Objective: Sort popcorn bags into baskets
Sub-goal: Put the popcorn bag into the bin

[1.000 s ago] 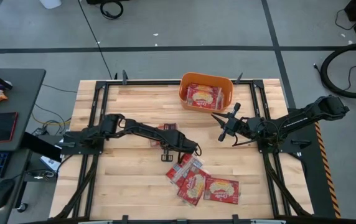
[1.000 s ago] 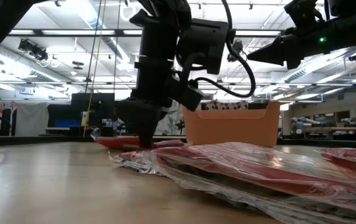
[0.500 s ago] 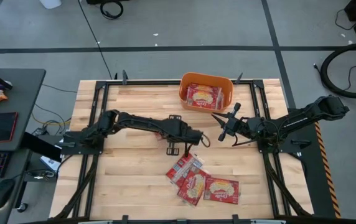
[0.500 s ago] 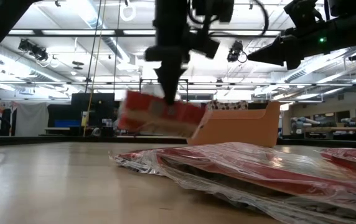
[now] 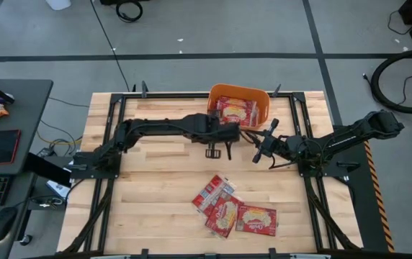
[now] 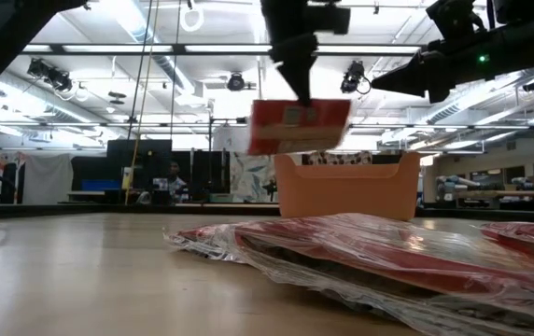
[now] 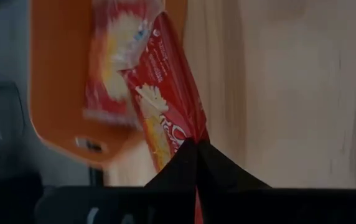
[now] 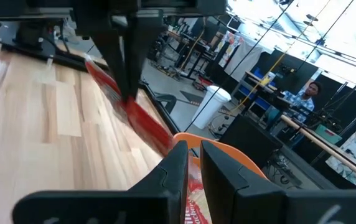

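While the orange tub [image 5: 239, 109] already holds popcorn bags [image 5: 236, 111], the left gripper [image 5: 233, 132] pinches another bag [image 6: 299, 125] hanging below its closed fingers, now raised beside the tub's near wall, lifted off the table. Right gripper [image 5: 257, 147] hovers nearby, fingers narrowly parted.

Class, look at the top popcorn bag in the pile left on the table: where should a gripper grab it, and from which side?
Grip the pale far edge of the top popcorn bag, coming from above. It lies flat, tilted across the pile, with that edge sticking out over bare table, so the fingers can likely pinch it alone.
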`<control>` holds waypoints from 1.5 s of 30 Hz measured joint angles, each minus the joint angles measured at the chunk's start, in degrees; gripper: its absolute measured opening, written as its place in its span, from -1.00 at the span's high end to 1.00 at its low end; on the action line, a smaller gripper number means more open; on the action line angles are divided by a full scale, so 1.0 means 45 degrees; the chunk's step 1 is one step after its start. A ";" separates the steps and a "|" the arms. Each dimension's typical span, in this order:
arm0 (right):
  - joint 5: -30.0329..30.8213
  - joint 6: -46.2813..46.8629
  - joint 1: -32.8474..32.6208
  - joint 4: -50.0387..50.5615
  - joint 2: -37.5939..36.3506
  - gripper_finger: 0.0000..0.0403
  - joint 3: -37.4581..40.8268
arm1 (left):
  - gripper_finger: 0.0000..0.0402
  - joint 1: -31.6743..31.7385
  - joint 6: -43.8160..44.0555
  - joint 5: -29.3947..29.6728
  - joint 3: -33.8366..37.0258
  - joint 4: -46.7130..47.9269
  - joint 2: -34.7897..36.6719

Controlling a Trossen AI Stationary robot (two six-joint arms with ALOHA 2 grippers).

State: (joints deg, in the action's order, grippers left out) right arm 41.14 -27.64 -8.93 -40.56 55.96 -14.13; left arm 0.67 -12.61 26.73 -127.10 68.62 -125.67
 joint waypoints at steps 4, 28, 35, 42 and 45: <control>0.0736 -0.0268 -0.0214 -0.0120 0.0000 0.76 0.0000 | 1.00 0.0213 -0.1087 -0.0073 -0.0021 -0.1279 0.0000; 0.3611 -0.1440 -0.1253 -0.0595 -0.0005 0.76 0.0005 | 0.99 0.3406 -0.3330 -0.2281 0.0012 -0.6786 -0.1645; 0.3678 -0.1447 -0.1253 -0.0498 0.0000 0.76 0.0005 | 0.90 0.3304 -0.4212 -0.2223 0.0017 -0.6445 -0.2136; 0.3596 -0.1427 -0.1253 -0.0499 0.0000 0.76 0.0005 | 0.50 0.2689 -0.4257 -0.2093 0.0013 -0.5559 -0.2225; 0.3601 -0.1423 -0.1253 -0.0499 0.0000 0.76 0.0005 | 0.40 0.2345 -0.4255 -0.2220 0.0013 -0.4698 -0.2215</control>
State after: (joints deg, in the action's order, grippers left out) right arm 57.34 -34.04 -14.57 -42.81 55.96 -14.11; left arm 11.22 -31.76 16.74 -127.04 47.48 -135.63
